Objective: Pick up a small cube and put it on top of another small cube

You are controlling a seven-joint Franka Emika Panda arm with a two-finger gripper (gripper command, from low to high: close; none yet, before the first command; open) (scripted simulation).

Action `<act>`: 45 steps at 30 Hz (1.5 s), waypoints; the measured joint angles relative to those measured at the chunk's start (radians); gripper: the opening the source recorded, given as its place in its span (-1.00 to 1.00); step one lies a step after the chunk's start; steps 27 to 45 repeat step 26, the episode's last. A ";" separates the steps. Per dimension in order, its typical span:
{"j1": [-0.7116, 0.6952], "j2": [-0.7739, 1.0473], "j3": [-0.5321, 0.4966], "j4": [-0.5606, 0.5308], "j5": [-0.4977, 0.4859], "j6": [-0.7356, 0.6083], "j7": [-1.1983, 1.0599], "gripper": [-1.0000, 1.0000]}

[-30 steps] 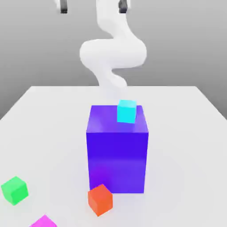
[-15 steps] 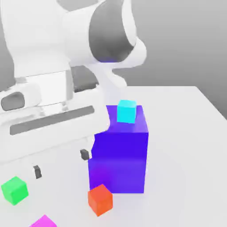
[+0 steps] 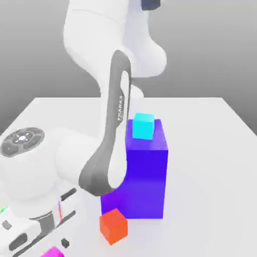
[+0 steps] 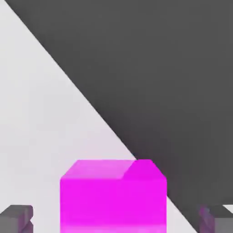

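A magenta small cube point(image 4: 113, 195) lies on the white table close to its edge. My gripper point(image 4: 116, 219) is open, and its dark fingertips point(image 4: 16, 217) stand wide on either side of this cube, apart from it. In the exterior view the gripper point(image 3: 45, 247) hangs low at the front on the exterior view's left, over the magenta cube point(image 3: 53, 252). A red-orange small cube point(image 3: 113, 226) sits in front of the big violet block point(image 3: 145, 170). A cyan small cube point(image 3: 143, 125) rests on top of that block.
My white arm point(image 3: 108, 150) bends down in front of the violet block's left side. A sliver of a green cube point(image 3: 2, 210) peeks out at the exterior view's left edge. The table edge point(image 4: 113, 127) runs just past the magenta cube, with dark floor beyond.
The arm has swung down from high above the table to the front left, bringing the open gripper around the magenta cube. It now covers most of the green cube. The cubes have not moved.
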 joint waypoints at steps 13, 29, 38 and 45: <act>-0.024 -0.255 -0.136 -0.135 -0.130 -0.117 -0.084 -1.00; -0.190 -0.239 -0.128 -0.253 -0.040 0.010 -0.389 1.00; -0.190 -0.239 -0.128 -0.253 -0.040 0.010 -0.389 1.00; -0.190 -0.239 -0.128 -0.253 -0.040 0.010 -0.389 1.00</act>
